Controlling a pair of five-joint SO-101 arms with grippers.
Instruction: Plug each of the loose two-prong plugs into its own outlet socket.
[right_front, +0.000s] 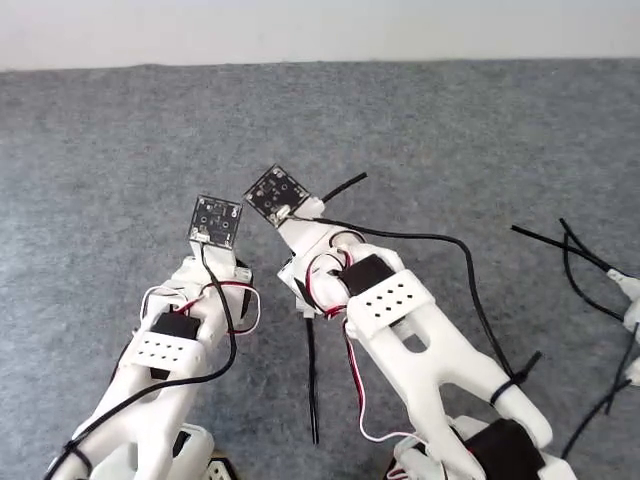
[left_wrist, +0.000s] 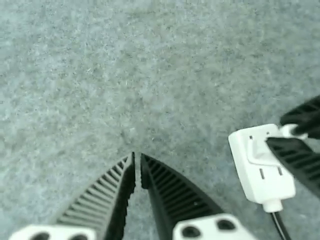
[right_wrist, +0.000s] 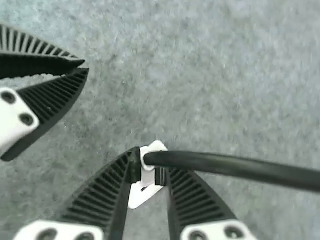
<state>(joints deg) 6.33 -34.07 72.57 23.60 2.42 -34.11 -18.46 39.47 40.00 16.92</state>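
Left wrist view: white socket block (left_wrist: 260, 165) faces slots-up, grey carpet (left_wrist: 150, 65) beneath, long axis near-to-far, cord (left_wrist: 276, 226) leaving its near end. Right gripper (right_wrist: 149, 169) is clamped on a plug at its far end. Left gripper (left_wrist: 137, 161), just left, is closed, empty.

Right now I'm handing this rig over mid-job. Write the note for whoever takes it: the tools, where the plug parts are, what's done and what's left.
Left tool: shut, empty, over the grey mat, close to the right one.
Right tool: shut on a white plug at a white socket block with two slots; the plug's black cord trails away.
Other cords with white ends lie at the mat's right edge in the high view, too small to tell plugs from sockets.
Done: one plug, still in the right tool, looks to be in a socket.
Left: every other plug.
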